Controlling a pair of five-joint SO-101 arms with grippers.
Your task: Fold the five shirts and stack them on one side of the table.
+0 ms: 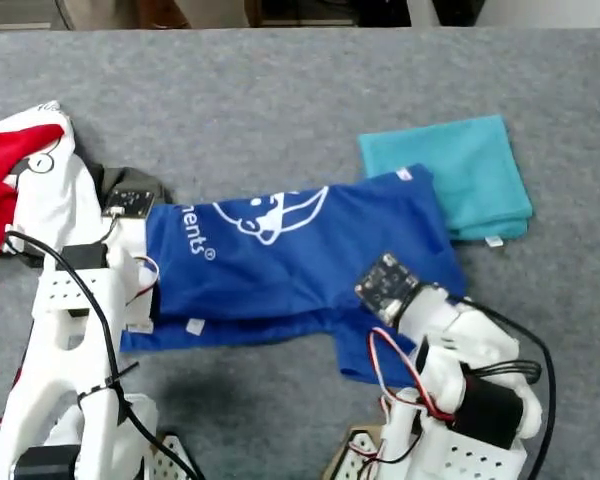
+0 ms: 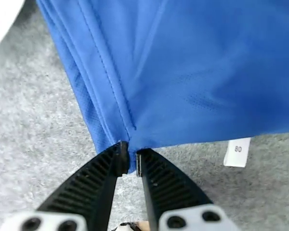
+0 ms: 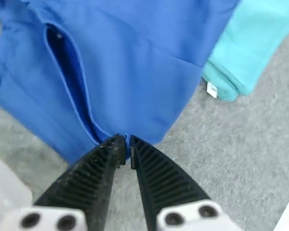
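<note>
Snugly between fingers [image 2: 102, 174], blue shirt [image 1: 280, 270].

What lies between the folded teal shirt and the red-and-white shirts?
The blue shirt stretches between them in the high view, with a bit of dark cloth at its red-and-white end.

Soft, even light falls from overhead on the grey counter [image 1: 280, 90], bright from edge to edge. Shadows are faint: a narrow dim band under the edge of the teal shirt [image 3: 245, 48] and a darker slot inside the fold of the blue shirt [image 3: 111, 62]. That cloth carries a mild sheen in the left wrist view, while the black left claw [image 2: 129, 156] and right claw [image 3: 125, 144] look matte
</note>
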